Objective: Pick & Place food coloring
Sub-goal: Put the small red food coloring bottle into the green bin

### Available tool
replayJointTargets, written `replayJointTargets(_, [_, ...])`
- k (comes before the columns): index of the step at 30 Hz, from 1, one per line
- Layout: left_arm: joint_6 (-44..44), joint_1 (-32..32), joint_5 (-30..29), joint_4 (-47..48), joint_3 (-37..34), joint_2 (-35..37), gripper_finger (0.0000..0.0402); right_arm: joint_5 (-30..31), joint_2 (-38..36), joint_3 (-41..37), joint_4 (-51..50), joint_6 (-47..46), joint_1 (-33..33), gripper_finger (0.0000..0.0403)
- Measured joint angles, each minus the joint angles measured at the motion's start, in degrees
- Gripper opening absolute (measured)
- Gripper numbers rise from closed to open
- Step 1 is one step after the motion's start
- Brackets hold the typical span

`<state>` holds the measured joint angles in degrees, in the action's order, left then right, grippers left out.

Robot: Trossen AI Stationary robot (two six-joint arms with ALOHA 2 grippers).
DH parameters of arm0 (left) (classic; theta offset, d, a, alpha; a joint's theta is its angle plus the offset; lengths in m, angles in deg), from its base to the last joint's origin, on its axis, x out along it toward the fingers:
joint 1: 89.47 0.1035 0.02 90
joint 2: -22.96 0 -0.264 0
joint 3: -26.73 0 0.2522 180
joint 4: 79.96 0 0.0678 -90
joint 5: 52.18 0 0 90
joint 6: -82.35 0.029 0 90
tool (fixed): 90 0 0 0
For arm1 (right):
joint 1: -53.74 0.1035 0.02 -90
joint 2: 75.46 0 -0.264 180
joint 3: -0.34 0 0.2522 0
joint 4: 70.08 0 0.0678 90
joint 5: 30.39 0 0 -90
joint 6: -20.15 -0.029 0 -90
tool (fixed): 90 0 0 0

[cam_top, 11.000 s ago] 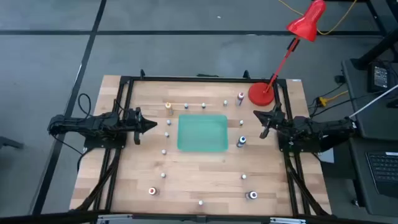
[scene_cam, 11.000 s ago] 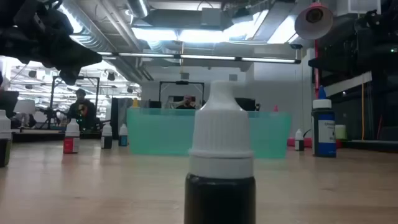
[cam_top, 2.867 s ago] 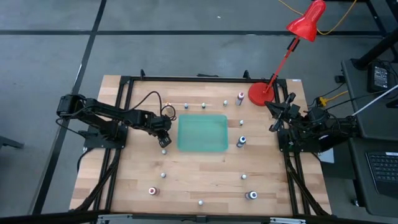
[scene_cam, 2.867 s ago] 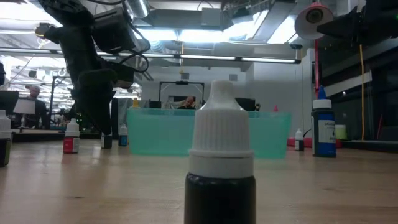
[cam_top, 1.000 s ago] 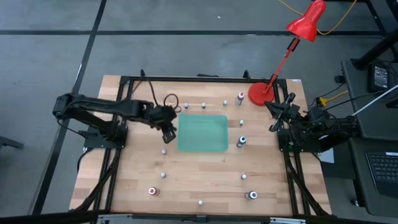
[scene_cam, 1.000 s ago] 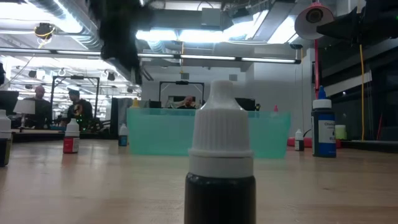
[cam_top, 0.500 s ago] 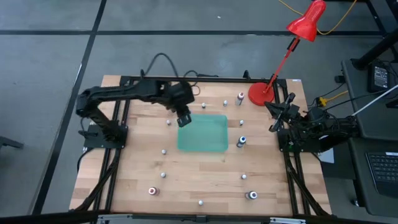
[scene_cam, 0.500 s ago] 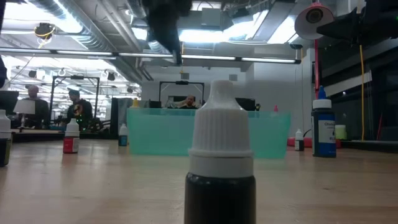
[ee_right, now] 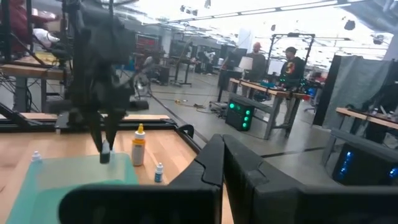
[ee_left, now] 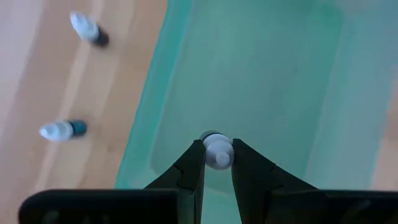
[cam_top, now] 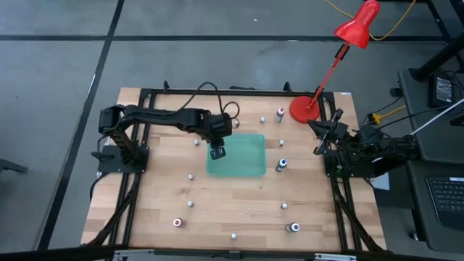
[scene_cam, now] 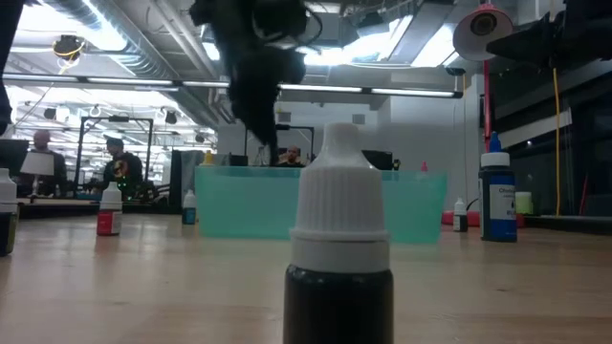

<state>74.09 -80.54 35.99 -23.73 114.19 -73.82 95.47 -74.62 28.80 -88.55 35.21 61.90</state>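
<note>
Wooden table [cam_top: 239, 199] carried a green tray [cam_top: 239, 161] at centre, small food coloring bottles [cam_top: 190, 176] scattered around it and a red lamp [cam_top: 303, 109] at 1 o'clock. From 9 o'clock the left arm reached over the tray's near edge, its left gripper [ee_left: 216, 163] clenched on a white-capped bottle [ee_left: 216, 149] (held above the tray). At 3 o'clock the right gripper [cam_top: 317, 140] waited, fingers together

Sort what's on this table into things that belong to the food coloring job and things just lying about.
Job: held bottle in the left gripper, scattered food coloring bottles, green tray under the gripper.

Lying about: red desk lamp, idle right gripper at the table's right edge.
</note>
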Motion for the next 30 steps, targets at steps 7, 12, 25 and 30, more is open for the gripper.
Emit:
replayJointTargets(7, [-2.0, 0.7, -1.0, -8.7, -8.3, 0.0, 0.0056, 0.0, 0.0, 0.0, 0.0, 0.0, 0.0, 0.0012])
replayJointTargets(12, [-3.0, 1.7, -1.7, -12.0, -12.1, 0.0, 0.0057, 0.0, 0.0, 0.0, 0.0, 0.0, 0.0, 0.0012])
replayJointTargets(25, [-2.1, 2.9, -1.6, -15.4, -14.1, -0.5, 0.0071, 0.0, 0.0, 0.0, 0.1, 0.0, 0.0, 0.0012])
replayJointTargets(30, [-1.6, 2.9, -0.6, -16.5, -14.0, -3.1, 0.0071, 0.0, 0.0, 0.0, 0.1, 0.0, 0.0, 0.0012])
